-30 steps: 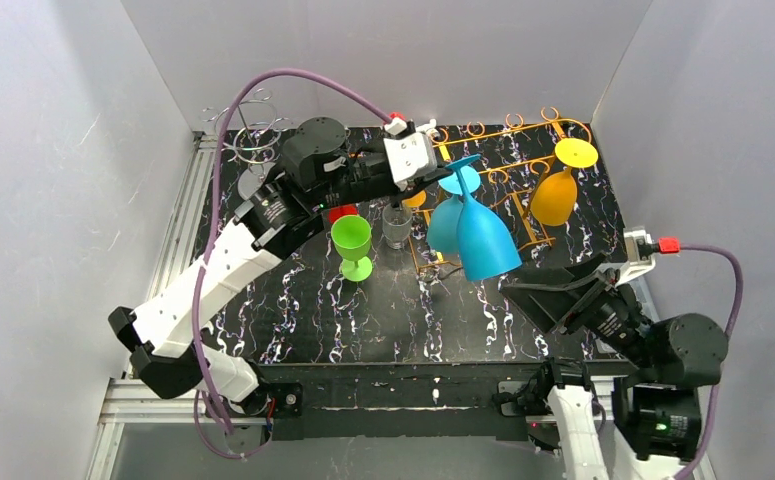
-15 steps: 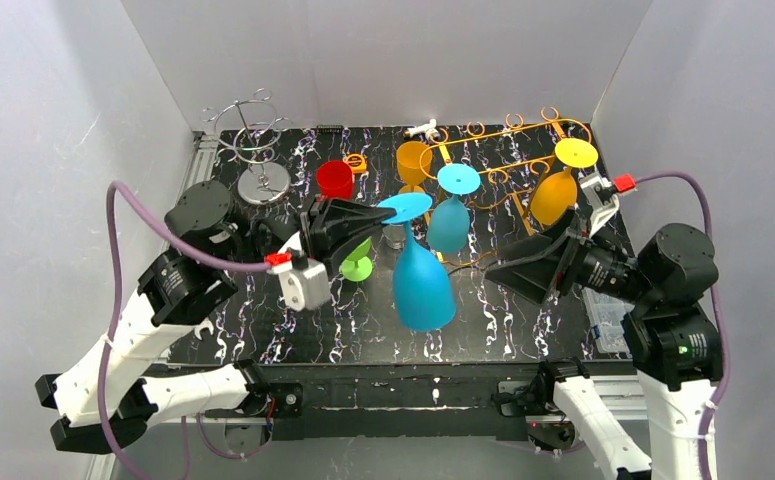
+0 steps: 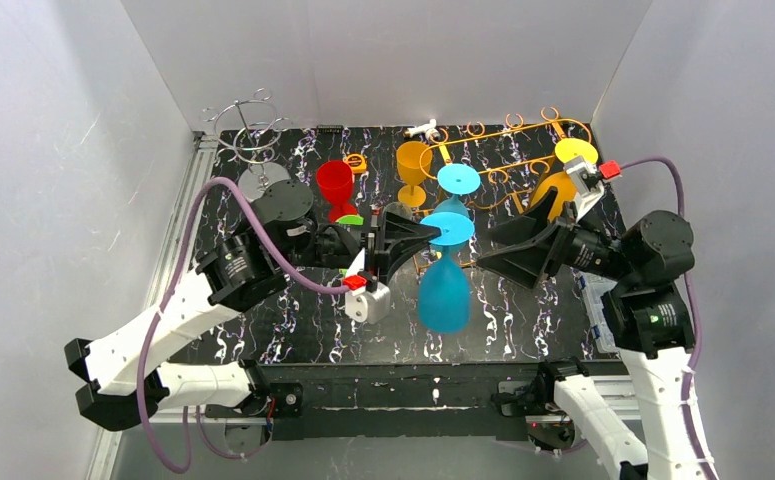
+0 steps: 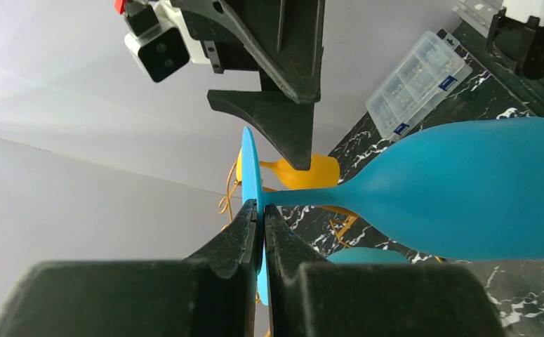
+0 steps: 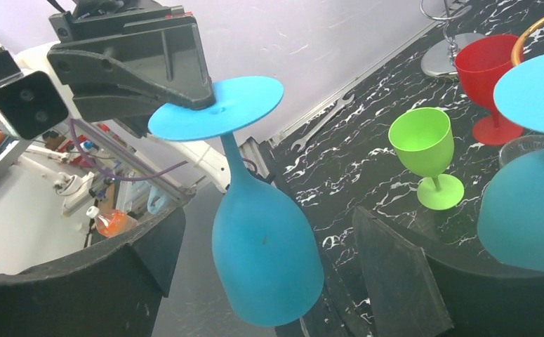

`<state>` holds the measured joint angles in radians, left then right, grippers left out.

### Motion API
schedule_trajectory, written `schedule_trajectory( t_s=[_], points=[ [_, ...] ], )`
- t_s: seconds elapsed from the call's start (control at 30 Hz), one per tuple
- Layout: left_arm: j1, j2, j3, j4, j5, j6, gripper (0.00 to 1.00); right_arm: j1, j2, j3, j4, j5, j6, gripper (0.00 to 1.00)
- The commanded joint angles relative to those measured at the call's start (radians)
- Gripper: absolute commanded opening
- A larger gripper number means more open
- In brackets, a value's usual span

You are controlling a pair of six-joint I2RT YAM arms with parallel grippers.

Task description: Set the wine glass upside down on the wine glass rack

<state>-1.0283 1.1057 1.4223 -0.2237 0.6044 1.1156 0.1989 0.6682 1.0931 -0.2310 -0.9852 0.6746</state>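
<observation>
A blue wine glass [image 3: 444,293] hangs upside down over the middle of the table, bowl down. My left gripper [image 3: 425,232] is shut on the rim of its flat foot [image 4: 249,161], with the fingers [image 4: 237,235] pinching the disc edge-on. My right gripper [image 3: 485,250] is open just right of the glass. In the right wrist view its wide-apart fingers [image 5: 395,274] stand on either side of the bowl [image 5: 265,260] without touching it. The gold wire wine glass rack [image 3: 519,162] stands at the back right. A second blue glass [image 3: 453,195] and a yellow glass [image 3: 560,180] hang on it upside down.
A green glass [image 5: 427,151], a red glass [image 3: 335,185] and an orange glass [image 3: 413,165] stand upright behind the left arm. At the back left is a silver wire stand [image 3: 253,140]. A clear plastic box [image 3: 603,320] lies at the right edge.
My left arm has carried the blue glass towards the front of the table. The right gripper has come in to the left, towards the bowl.
</observation>
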Motion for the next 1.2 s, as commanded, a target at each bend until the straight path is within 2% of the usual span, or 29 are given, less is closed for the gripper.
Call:
schedule_trajectory(
  t_s=[0.0, 0.23, 0.57, 0.73, 0.87, 1.03, 1.1, 1.17],
  points=[
    [-0.009, 0.017, 0.041, 0.085, -0.006, 0.042, 0.0, 0.022, 0.036, 0.004, 0.078, -0.016, -0.069, 0.98],
    [-0.009, 0.072, 0.083, 0.135, -0.026, 0.078, 0.0, 0.071, 0.099, 0.038, -0.065, 0.016, -0.246, 0.98],
    [-0.009, 0.153, 0.133, 0.206, -0.052, 0.133, 0.0, 0.08, 0.048, -0.024, -0.053, -0.056, -0.229, 0.98],
    [-0.009, 0.167, 0.129, 0.218, -0.058, 0.13, 0.0, 0.08, -0.005, -0.069, -0.088, -0.01, -0.23, 0.98],
    [-0.009, 0.174, 0.132, 0.261, -0.065, 0.123, 0.0, 0.08, -0.015, -0.082, -0.096, 0.019, -0.225, 0.87],
    [-0.009, 0.176, 0.137, 0.268, -0.078, 0.105, 0.0, 0.08, -0.032, -0.1, -0.147, 0.044, -0.262, 0.95],
    [-0.009, 0.169, 0.125, 0.27, -0.069, 0.104, 0.0, 0.08, -0.041, -0.108, -0.11, 0.058, -0.237, 0.93],
    [-0.009, 0.164, 0.115, 0.269, -0.069, 0.097, 0.0, 0.08, -0.038, -0.107, -0.094, 0.069, -0.227, 0.84]
  ],
)
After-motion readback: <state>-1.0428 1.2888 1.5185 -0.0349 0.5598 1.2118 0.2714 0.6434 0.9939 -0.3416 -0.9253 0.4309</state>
